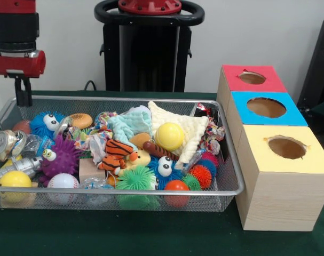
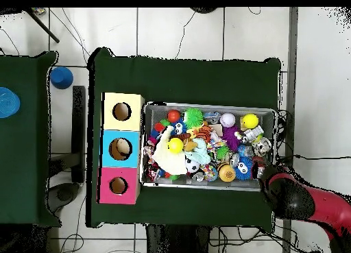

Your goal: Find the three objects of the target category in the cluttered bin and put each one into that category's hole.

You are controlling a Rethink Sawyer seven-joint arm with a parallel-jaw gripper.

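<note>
The silver mesh bin (image 1: pixel 234 160) is crowded with toys; it also shows in the overhead view (image 2: pixel 206 105). One see-through bluish bottle (image 1: pixel 34 144) lies at the left, beside a dented can (image 1: pixel 4 143). Another bottle (image 1: pixel 95 184) lies by the near wall, next to a baseball. A third bottle does not show clearly. The blue-faced box's hole (image 1: pixel 266 107) is right of the bin, between the red and yellow boxes; it also shows in the overhead view (image 2: pixel 120 149). My gripper (image 1: pixel 23 96) hangs above the bin's far left corner, holding nothing I can see. In the overhead view the gripper (image 2: pixel 260 169) is over the bin's corner nearest the robot.
The red box's hole (image 1: pixel 252 78) is farther back and the yellow box's hole (image 1: pixel 287 148) is nearer. A yellow ball (image 1: pixel 170 136), a purple spiky toy (image 1: pixel 63 157), a rope toy (image 1: pixel 212 140) and cloths fill the bin. The pedestal (image 1: pixel 149 48) stands behind.
</note>
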